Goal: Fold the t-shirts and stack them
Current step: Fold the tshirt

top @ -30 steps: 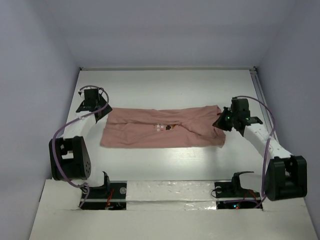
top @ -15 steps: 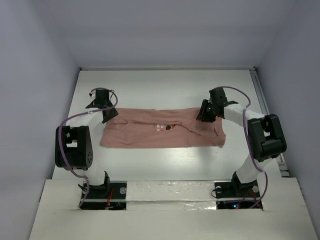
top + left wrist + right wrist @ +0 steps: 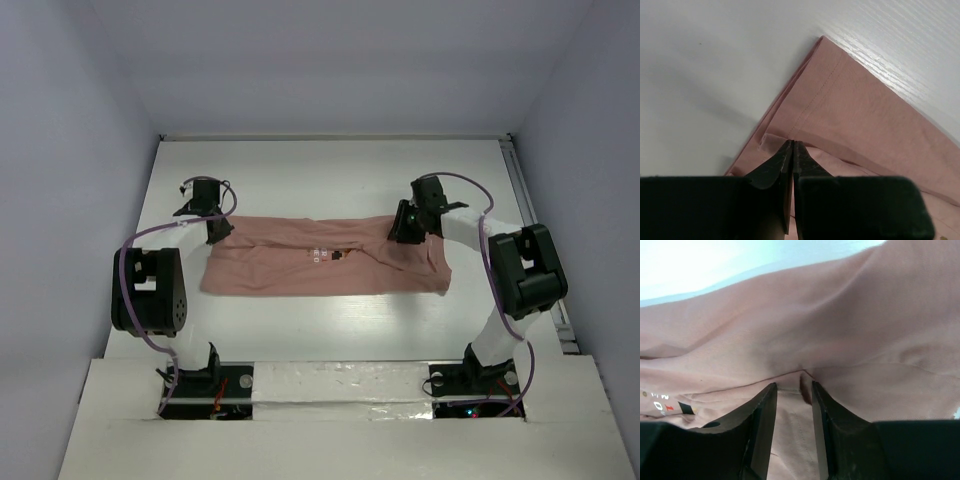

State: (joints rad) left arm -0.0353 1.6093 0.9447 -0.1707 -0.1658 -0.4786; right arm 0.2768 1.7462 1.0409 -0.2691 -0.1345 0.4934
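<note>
Left fingers (image 3: 775, 167) pinching t-shirt (image 3: 855, 115) hem, right fingers (image 3: 762, 415) parted astride its crease

t-shirt (image 3: 280, 262) | chest print (image 3: 665, 406) | small white letters, partly cropped, not legible

Salmon-pink t-shirt (image 3: 320, 255), folded into a long band, lying flat, creased at right end, small print upward
</note>
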